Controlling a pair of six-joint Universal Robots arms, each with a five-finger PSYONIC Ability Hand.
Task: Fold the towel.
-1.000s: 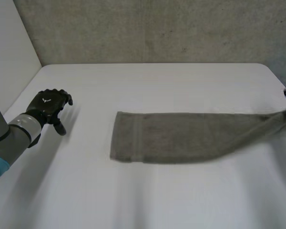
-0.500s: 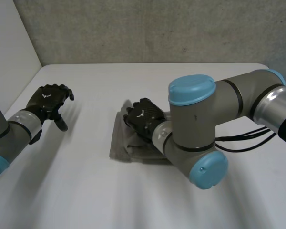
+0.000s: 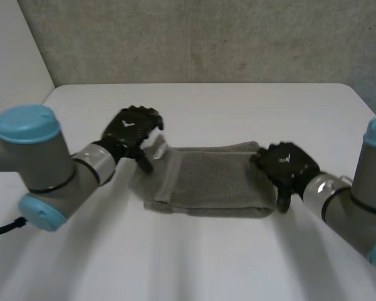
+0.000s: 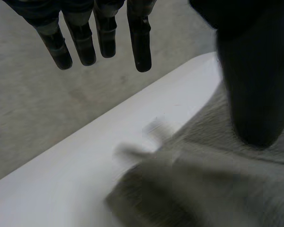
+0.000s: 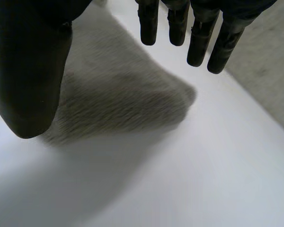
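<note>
A grey towel (image 3: 207, 182) lies folded over on the white table (image 3: 194, 257), about half its former length. My left hand (image 3: 133, 130) hovers over the towel's left end, open, with its fingers (image 4: 104, 35) straight and its thumb (image 4: 253, 71) above the cloth (image 4: 208, 189). Over the towel's right, folded end my right hand (image 3: 288, 166) is open as well. In the right wrist view its fingers (image 5: 199, 33) and thumb (image 5: 31, 71) are spread above a towel corner (image 5: 132, 101), holding nothing.
A grey concrete wall (image 3: 207, 37) rises behind the table's far edge. A white panel (image 3: 9, 56) stands at the left. My two arms (image 3: 44, 163) reach in from both sides over the table's front half.
The right hand carried the towel's right end over to the left end, let go, and drew back to the right. The left hand moved in from the far left to the towel.
</note>
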